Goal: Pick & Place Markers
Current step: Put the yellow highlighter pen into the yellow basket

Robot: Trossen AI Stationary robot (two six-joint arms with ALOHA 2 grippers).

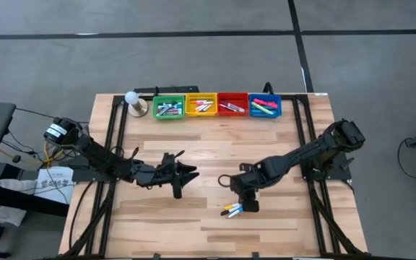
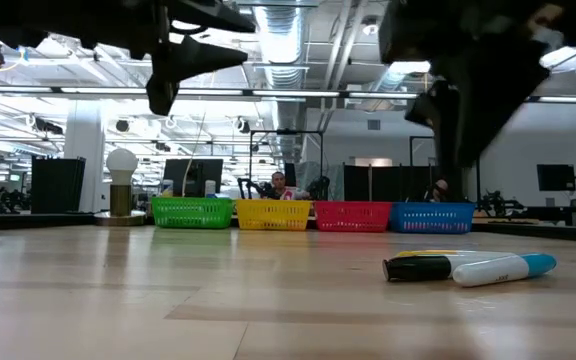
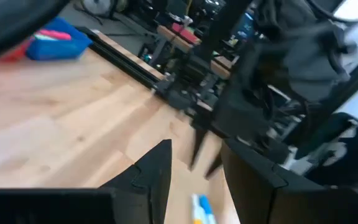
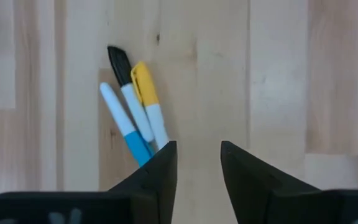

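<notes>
Wooden table (image 1: 157,231): most of the near half is bare planks, with dark rails running along both side edges, so the free room is in the middle and toward the near edge. Four bins sit in a touching row at the far edge: green bin (image 1: 168,107), yellow bin (image 1: 201,105), red bin (image 1: 232,105), blue bin (image 1: 265,106), each already holding markers; exact count inside is too small to tell. A round white-topped object on a base (image 1: 135,104) stands just beside the green bin. Loose markers (image 1: 232,210): three, lying flat in a tight bunch right of centre near the front, touching each other. In the right wrist view they fan out slightly: one black-capped (image 4: 120,68), one yellow-capped (image 4: 143,84), one with a blue end (image 4: 129,137); long axes nearly parallel, black and yellow caps pointing away from the fingers, the blue one toward them. In the high view the bunch runs roughly left-right across the table. Right gripper (image 1: 245,198) hangs just above and beside the bunch, fingers (image 4: 160,171) spread with a clear gap, nothing between them, not touching the markers. Left gripper (image 1: 181,175) hangs over bare table left of centre, well apart from the markers, fingers (image 3: 154,171) spread, empty. People are visible in the room behind the bins in the low view.
</notes>
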